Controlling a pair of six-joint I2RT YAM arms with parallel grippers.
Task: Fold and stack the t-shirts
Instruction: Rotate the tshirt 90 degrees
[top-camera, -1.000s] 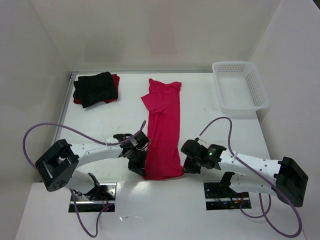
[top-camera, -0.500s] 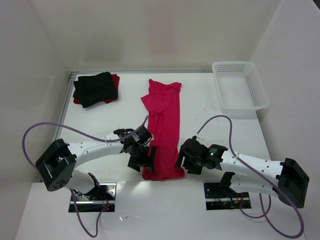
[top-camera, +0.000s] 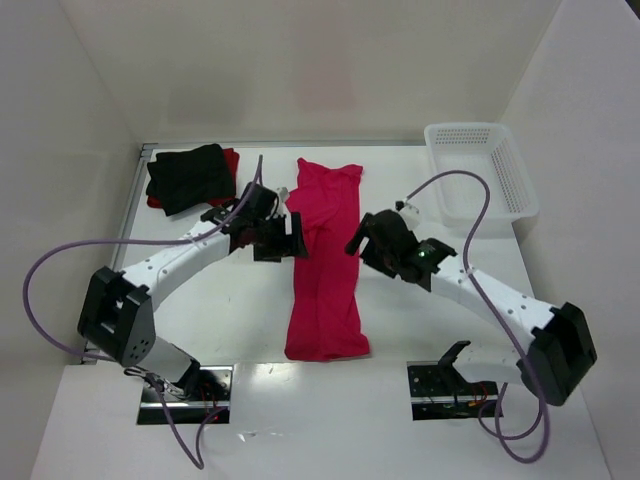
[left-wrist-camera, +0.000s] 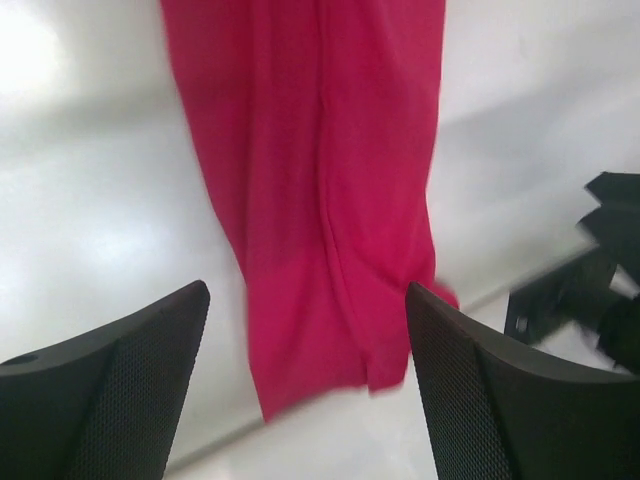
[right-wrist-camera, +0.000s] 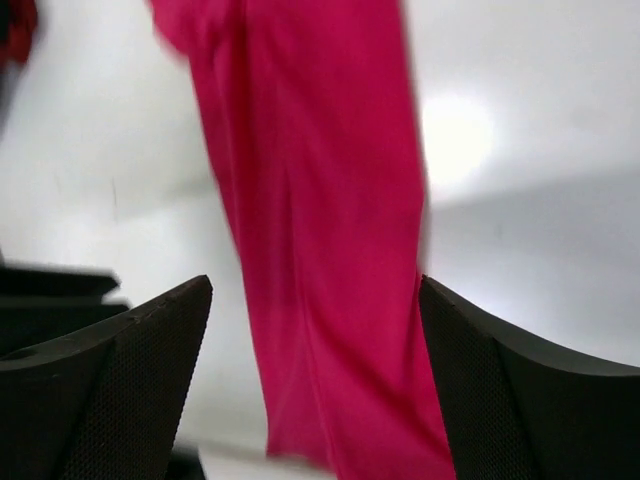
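Observation:
The crimson-pink t-shirt (top-camera: 325, 270) lies flat as a long narrow strip down the middle of the table, collar end at the far side. My left gripper (top-camera: 295, 240) hovers at its left edge and my right gripper (top-camera: 357, 240) at its right edge, both about a third of the way down the strip. Both stand open and hold nothing. In the left wrist view the shirt (left-wrist-camera: 320, 180) runs between the wide-apart fingers (left-wrist-camera: 110, 390). In the right wrist view the shirt (right-wrist-camera: 310, 250) does the same. A folded black t-shirt (top-camera: 188, 176) rests on a darker red one (top-camera: 231, 160) at the far left.
A white perforated basket (top-camera: 482, 180) stands at the far right corner. White walls close in the table on the left, back and right. The arms' base plates (top-camera: 185, 392) sit at the near edge.
Both grippers opened and let go of the shirt's near hem. Both arms then moved away from the near edge, up along the strip's sides. The hem now lies flat.

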